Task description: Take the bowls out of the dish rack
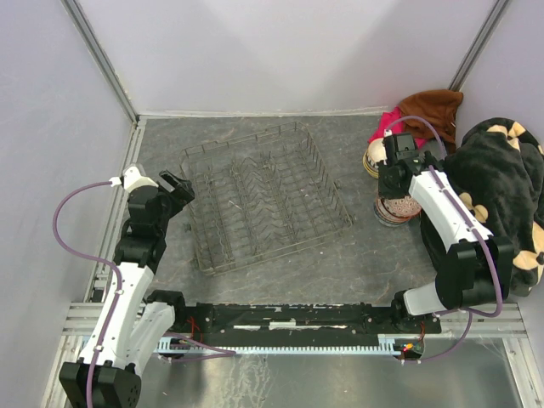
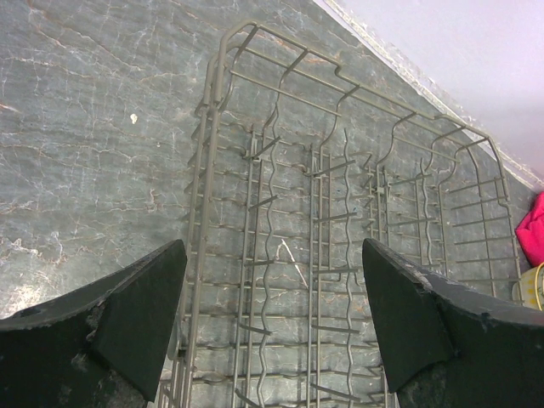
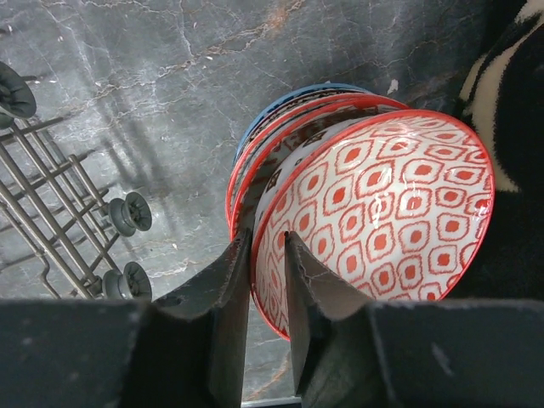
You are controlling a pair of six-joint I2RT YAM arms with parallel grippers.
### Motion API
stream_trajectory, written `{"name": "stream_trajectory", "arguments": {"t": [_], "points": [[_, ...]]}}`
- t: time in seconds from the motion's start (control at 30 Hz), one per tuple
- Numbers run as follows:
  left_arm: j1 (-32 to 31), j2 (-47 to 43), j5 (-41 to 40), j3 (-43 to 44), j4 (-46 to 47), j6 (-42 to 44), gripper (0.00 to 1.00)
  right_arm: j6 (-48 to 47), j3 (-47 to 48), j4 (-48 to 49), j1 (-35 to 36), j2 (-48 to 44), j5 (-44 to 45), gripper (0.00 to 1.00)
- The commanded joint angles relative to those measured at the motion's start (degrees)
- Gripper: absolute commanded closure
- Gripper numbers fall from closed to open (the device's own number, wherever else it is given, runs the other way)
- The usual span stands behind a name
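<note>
The grey wire dish rack (image 1: 263, 200) stands mid-table with no bowl in it; it fills the left wrist view (image 2: 340, 212). My left gripper (image 1: 177, 185) is open and empty at the rack's left end, its jaws wide apart (image 2: 272, 255). My right gripper (image 1: 393, 180) is opening at the rim of a red-lattice bowl (image 3: 382, 204), one finger inside and one outside (image 3: 268, 242). That bowl sits tilted on top of a stack of bowls (image 3: 263, 136) right of the rack (image 1: 395, 208). A yellow bowl (image 1: 374, 159) stands behind the stack.
A black and cream plush blanket (image 1: 501, 187) lies against the right wall beside the stack, and shows in the right wrist view (image 3: 510, 85). Brown (image 1: 433, 106) and pink (image 1: 387, 127) cloths lie at the back right. The rack's corner with small wheels (image 3: 127, 212) is near the stack.
</note>
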Motion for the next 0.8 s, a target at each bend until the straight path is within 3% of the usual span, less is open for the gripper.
{"name": "stream_trajectory", "arguments": {"t": [0.0,0.17,0.63,0.77], "points": [[-0.03,-0.36,-0.78,1.85,2.93,-1.19,0.09,1.22,0.0,2.21,-0.55,-0.48,-0.49,0.67],[-0.03,0.16,-0.71,1.99,3.25,-1.1,0.09,2.08,0.04,2.25,-0.67,-1.59,-0.16,0.52],[-0.03,-0.42,-0.66,2.04,3.33,-1.32,0.07,4.26,2.66,-0.55,-0.63,-11.41,1.98,0.38],[-0.03,-0.69,0.16,2.0,3.35,-2.15,0.04,6.33,0.48,1.57,-0.65,-16.94,2.61,0.22]]}}
